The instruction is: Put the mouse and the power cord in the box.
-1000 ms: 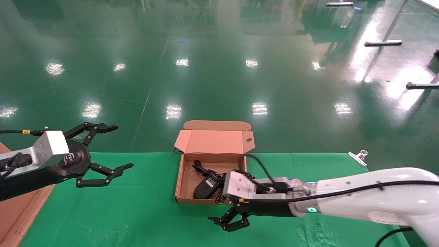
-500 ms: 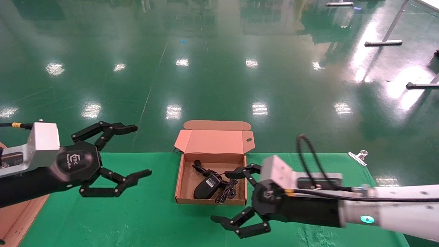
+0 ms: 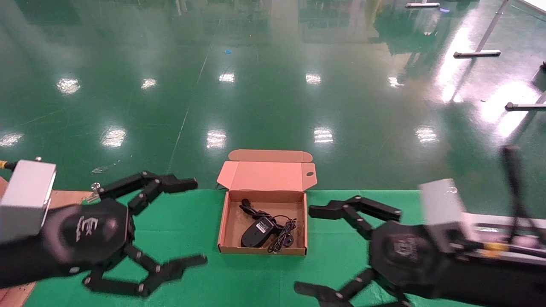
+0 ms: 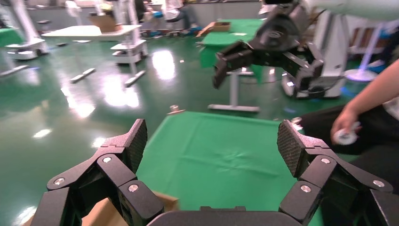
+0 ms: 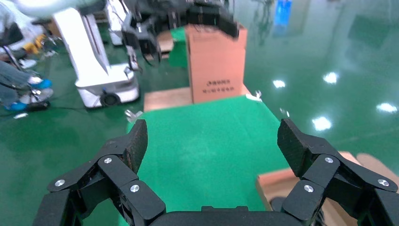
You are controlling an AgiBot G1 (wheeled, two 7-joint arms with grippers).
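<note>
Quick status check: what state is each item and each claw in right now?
box: lid open, standing up at the far side.
mouse: lying inside the box, not held.
power cord: lying in the box behind the mouse.
left claw: open, empty, left of the box.
right claw: open, empty, right of the box.

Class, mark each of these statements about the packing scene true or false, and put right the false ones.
1. The box has its lid shut. False: the lid stands open.
2. The mouse lies inside the box. True.
3. The right gripper is holding the mouse's wire. False: it is open and empty, beside the box.
4. The left gripper is open. True.
5. The box rests on green cloth. True.
</note>
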